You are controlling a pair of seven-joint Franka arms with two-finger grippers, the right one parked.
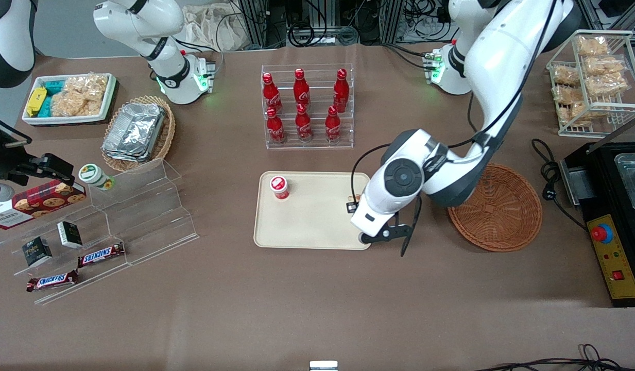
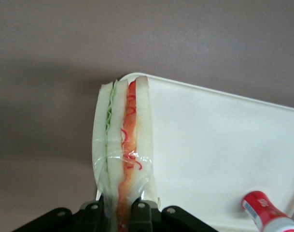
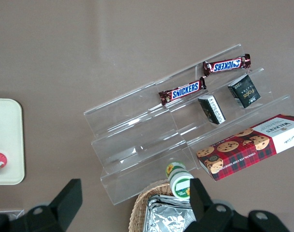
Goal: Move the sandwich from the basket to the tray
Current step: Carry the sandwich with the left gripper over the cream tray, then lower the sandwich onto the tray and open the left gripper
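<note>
A: Reading from the parked arm's end, what writing shows?

B: Walkers on the biscuit box (image 1: 36, 203), Snickers on two bars (image 1: 101, 254), then script on the red bottles (image 1: 303, 105) I cannot make out.

A: And the sandwich (image 2: 122, 145)?

B: Clamped upright in the hand (image 2: 121, 212), over the tray (image 1: 312, 226) corner nearest the basket (image 1: 497, 211). I'd carry it farther in over the tray, clear of the small red-capped bottle (image 1: 279, 187), lower it, then release.

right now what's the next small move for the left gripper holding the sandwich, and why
Probably shift slightly inward over the flat beige rectangular plastic tray, then lower and open. The left gripper is shut on the triangular pale-bread sandwich, which hangs over the tray's corner, partly off its rim; the round reddish-brown wicker basket is empty.
</note>
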